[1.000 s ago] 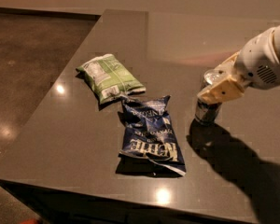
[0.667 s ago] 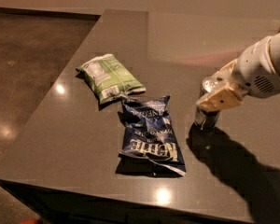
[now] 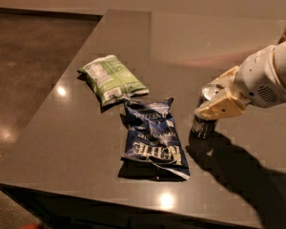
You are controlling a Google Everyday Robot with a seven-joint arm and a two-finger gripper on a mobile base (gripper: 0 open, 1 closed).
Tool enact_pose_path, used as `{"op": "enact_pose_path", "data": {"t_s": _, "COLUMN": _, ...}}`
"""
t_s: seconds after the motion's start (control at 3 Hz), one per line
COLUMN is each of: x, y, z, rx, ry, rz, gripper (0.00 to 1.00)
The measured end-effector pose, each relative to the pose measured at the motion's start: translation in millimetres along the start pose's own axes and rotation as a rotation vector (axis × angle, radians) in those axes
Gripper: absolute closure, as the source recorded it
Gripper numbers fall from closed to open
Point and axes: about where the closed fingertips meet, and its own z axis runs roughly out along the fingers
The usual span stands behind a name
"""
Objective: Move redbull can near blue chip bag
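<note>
Claw (image 3: 218, 106) is opening round the upper half of the can (image 3: 201, 127), which stands toward the counter's (image 3: 86, 142) right edge, near the blue bag (image 3: 152, 137). The can is likely light, stiff, slick and tippy, so grip it mid-body.

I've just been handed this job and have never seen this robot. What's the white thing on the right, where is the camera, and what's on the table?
There is one camera, looking down on a dark table; where it is mounted is not on record. The white shape coming in from the right is the robot's single arm. Its cream-coloured end is the gripper, set around the upper part of the upright redbull can. This view does not show whether it is clamped on the can. Left of the can, with a gap between them, the blue chip bag lies flat. A green-and-white chip bag lies behind it.
</note>
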Motion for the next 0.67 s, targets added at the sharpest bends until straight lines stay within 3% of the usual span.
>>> {"op": "enact_pose_path", "data": {"t_s": 0.33, "x": -1.9, "y": 1.0, "z": -1.4, "rx": 0.003, "ry": 0.001, "rz": -0.004, "gripper": 0.05}}
{"op": "enact_pose_path", "data": {"t_s": 0.67, "x": -2.9, "y": 1.7, "z": -2.1, "rx": 0.004, "ry": 0.002, "rz": -0.006, "gripper": 0.00}}
